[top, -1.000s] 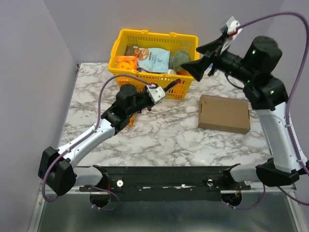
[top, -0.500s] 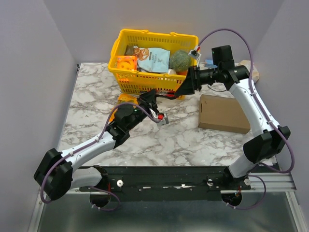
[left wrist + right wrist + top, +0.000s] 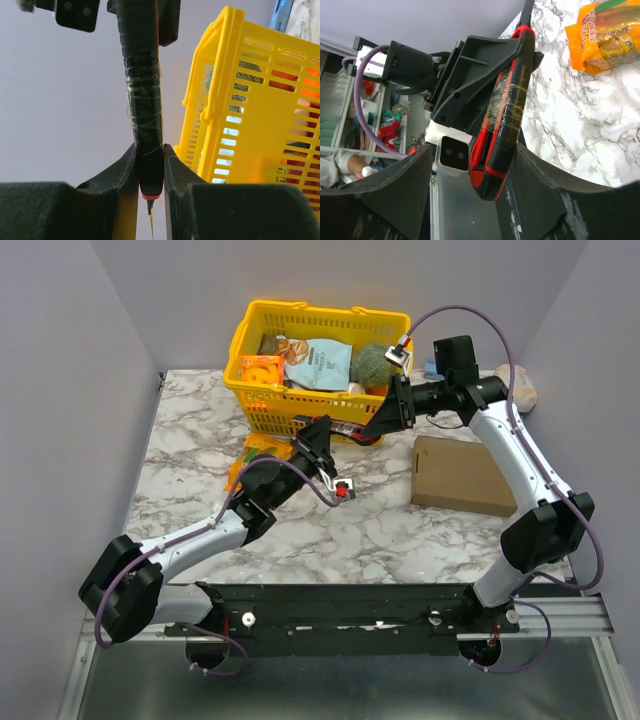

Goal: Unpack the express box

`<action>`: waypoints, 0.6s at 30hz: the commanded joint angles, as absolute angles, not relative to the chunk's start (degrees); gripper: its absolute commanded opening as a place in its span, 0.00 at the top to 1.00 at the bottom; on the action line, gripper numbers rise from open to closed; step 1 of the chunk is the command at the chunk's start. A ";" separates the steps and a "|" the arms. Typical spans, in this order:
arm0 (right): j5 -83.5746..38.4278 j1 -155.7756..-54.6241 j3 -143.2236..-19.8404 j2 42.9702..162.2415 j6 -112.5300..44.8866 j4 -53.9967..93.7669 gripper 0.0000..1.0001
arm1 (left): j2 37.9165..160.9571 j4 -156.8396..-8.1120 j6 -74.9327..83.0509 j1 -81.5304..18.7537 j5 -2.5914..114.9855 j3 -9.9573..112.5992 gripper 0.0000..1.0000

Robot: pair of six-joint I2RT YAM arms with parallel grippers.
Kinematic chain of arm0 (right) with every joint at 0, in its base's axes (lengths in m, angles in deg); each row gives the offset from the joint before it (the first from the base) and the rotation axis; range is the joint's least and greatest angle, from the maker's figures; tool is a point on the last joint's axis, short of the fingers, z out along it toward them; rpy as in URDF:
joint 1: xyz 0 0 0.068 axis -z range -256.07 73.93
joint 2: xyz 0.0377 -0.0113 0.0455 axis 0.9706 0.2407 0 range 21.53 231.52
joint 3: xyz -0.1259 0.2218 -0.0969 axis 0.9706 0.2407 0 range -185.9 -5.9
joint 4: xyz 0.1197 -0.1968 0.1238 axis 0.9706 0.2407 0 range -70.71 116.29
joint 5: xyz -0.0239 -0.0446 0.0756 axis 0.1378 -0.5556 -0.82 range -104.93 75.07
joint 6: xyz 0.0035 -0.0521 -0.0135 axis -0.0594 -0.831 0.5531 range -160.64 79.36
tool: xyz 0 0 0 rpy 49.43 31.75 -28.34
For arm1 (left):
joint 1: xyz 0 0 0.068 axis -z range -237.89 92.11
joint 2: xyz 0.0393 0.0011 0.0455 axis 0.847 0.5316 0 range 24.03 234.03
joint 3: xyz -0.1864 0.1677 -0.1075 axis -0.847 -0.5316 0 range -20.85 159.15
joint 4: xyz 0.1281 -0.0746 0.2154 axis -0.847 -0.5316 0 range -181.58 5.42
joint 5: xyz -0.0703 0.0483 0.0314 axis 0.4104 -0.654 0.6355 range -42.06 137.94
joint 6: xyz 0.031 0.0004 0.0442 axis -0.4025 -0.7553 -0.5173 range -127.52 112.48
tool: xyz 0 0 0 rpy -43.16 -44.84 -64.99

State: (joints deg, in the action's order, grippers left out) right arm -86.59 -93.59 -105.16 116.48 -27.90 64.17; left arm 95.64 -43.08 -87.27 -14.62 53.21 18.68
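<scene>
The marble counter carries the yellow basket at its back edge. The express box lies flat to the front-right of the basket, apart from it, flap closed. My left tool pinches a taped cutter. My right tool stands spread either side of it, with a gap showing on one side only.

Nothing legible right now: there's dark print on the pale blue bag in the yellow basket and lettering on the orange packet in the right wrist view, all too small and blurred to read.
</scene>
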 commanded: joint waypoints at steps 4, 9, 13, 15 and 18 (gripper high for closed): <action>-87.89 -93.65 -104.25 118.12 -25.70 62.97 0.32 | 98.12 -35.89 -90.49 -14.03 53.56 20.72 1.00; -87.27 -93.74 -103.90 118.38 -26.05 62.97 0.44 | 98.91 -34.83 -90.67 -13.94 53.65 21.34 1.00; -87.53 -93.74 -103.63 118.91 -26.22 62.80 0.50 | 99.18 -34.66 -90.75 -13.85 53.82 21.43 1.00; -87.44 -93.83 -103.19 119.08 -26.75 62.97 0.57 | 99.35 -34.75 -90.66 -13.85 53.65 21.60 1.00; -88.41 -93.74 -102.58 119.09 -28.15 62.10 1.00 | 99.62 -35.18 -90.40 -13.94 53.30 21.95 1.00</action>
State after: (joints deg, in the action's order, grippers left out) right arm -86.15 -93.53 -103.70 118.30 -25.83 63.85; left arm 98.99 -38.12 -91.18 -14.25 53.10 19.79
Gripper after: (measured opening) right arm 0.259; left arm 0.288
